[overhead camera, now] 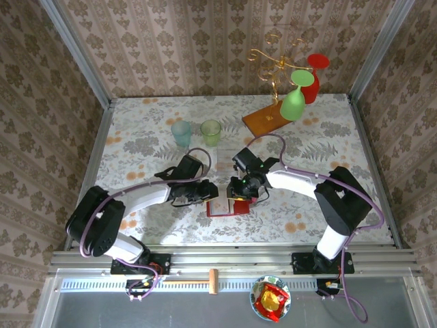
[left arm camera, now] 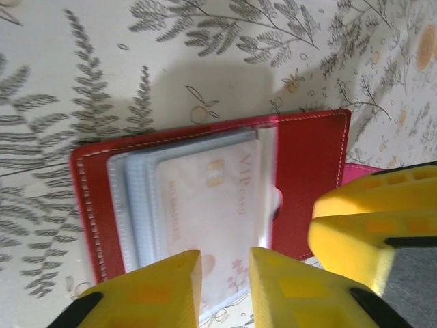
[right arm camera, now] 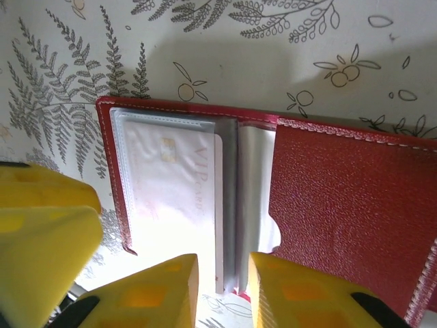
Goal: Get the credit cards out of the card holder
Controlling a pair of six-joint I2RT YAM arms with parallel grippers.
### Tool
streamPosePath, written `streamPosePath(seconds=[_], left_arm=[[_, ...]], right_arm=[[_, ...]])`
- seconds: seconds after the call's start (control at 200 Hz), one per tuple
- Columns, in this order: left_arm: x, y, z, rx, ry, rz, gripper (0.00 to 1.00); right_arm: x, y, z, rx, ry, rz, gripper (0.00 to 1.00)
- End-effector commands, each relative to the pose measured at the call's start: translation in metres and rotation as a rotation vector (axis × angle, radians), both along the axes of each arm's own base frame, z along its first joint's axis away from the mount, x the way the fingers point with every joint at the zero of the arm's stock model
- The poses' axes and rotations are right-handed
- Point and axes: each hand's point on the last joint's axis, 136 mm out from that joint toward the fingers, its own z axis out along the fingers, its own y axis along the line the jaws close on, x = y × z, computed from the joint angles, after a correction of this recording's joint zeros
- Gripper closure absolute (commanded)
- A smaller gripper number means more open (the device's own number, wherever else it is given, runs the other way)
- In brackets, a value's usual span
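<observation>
The red card holder lies open on the flowered tablecloth between both arms. In the left wrist view its red cover holds clear sleeves with a white and pink credit card marked VIP. My left gripper hovers over that card's near end, jaws slightly apart, and a yellow finger of the other gripper is at the right. In the right wrist view the card sits in the left sleeve. Loose sleeve pages stand edge-on between my right gripper's narrowly parted jaws, beside the red flap.
Behind the holder stand a teal cup and a green cup. At the back right a wooden base board carries a gold wire rack with a green glass and a red glass. Patterned walls enclose the table.
</observation>
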Motion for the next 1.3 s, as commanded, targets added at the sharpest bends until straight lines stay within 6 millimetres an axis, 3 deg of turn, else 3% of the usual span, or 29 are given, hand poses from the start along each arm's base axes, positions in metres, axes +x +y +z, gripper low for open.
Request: streamPosePath(seconds=[0.0,0.165,0.435,1.295], left_arm=[[0.0,-0.014,0.004,-0.064,0.018,-0.01,0.77],[-0.007,-0.014,-0.002,-0.066,0.036,-0.014,0.8],[-0.014,-0.002,-0.017,0.003,0.062,-0.031,0.8],[-0.016,0.012,-0.032,0.044,0.073,-0.005,0.82]], right_arm=[[0.002,0.004,0.01,0.1,0.013,-0.049,0.74],[0.006,-0.002,0.011,0.15,0.018,-0.078,0.74],[0.007,0.008,0.013,0.228,0.039,-0.069,0.72],[0.0,0.021,-0.011,0.258,0.118,-0.055,0.74]])
